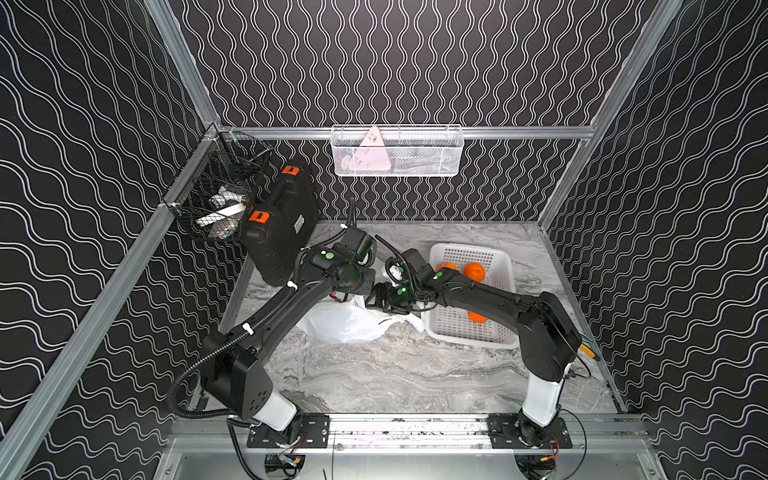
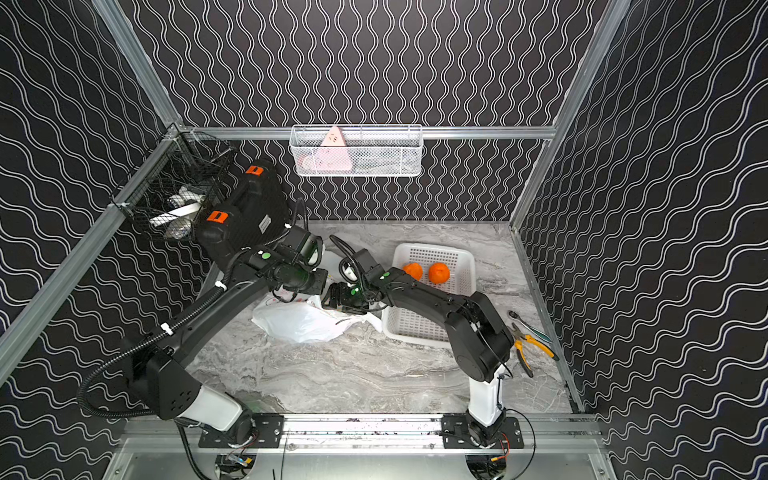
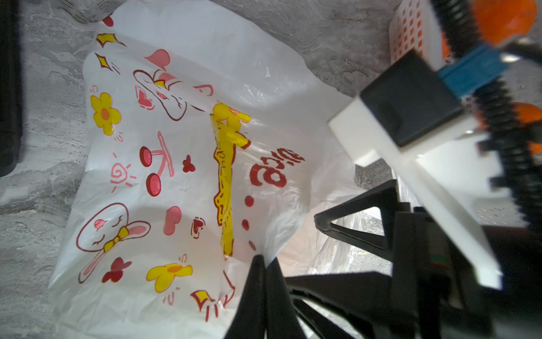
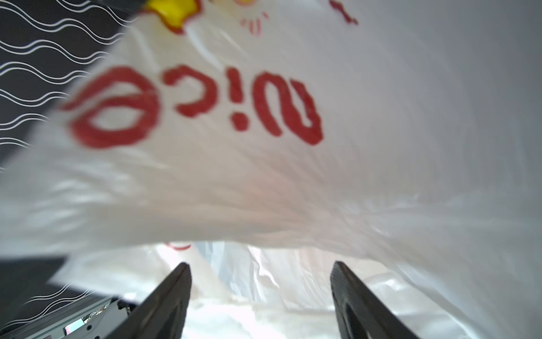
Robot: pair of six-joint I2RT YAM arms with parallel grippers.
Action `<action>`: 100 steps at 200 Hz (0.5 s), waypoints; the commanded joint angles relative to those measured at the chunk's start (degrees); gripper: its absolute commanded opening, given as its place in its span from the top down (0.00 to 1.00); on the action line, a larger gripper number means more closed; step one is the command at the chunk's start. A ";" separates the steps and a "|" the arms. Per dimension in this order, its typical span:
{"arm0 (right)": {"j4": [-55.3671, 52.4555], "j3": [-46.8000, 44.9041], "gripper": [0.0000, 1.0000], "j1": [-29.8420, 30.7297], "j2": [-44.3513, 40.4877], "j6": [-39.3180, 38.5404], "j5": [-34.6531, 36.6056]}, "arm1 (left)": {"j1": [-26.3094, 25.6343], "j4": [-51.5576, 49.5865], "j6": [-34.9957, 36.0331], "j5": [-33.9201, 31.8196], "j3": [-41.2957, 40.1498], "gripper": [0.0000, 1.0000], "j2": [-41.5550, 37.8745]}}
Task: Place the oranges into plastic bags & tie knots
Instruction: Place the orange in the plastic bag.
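The white plastic bag with cartoon prints lies crumpled on the marble table, left of the white perforated basket. My left gripper is shut on the bag's rim and holds the mouth up. My right gripper stands open inside that mouth, with only loose film around its fingers. Two oranges sit at the basket's far end. A third orange peeks out under my right arm. Knots are out of view.
A black case leans at the table's back left, close behind my left wrist. A black wire basket hangs on the left rail and a white mesh basket on the back rail. Pliers lie by the right wall.
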 commanded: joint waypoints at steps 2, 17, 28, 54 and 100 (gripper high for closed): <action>-4.00 0.31 0.24 -0.35 -1.69 -1.20 2.04 | 0.08 0.50 -0.76 -0.59 -0.99 1.00 -0.31; -7.09 0.29 0.27 -1.00 -4.47 -2.02 3.06 | 0.08 0.45 -0.74 -0.73 -1.74 1.00 -0.46; -9.49 -0.44 0.29 -1.89 -7.40 -2.19 4.23 | 0.07 0.52 -0.76 -0.70 -2.24 1.00 -0.55; -15.20 -3.19 0.30 -5.47 -14.68 -2.35 8.01 | 0.02 1.21 -0.85 -0.16 -2.99 1.00 -0.91; -27.30 -1.18 0.25 -17.47 -13.87 -10.08 23.30 | 0.04 1.80 -0.44 1.31 -2.66 1.00 -1.25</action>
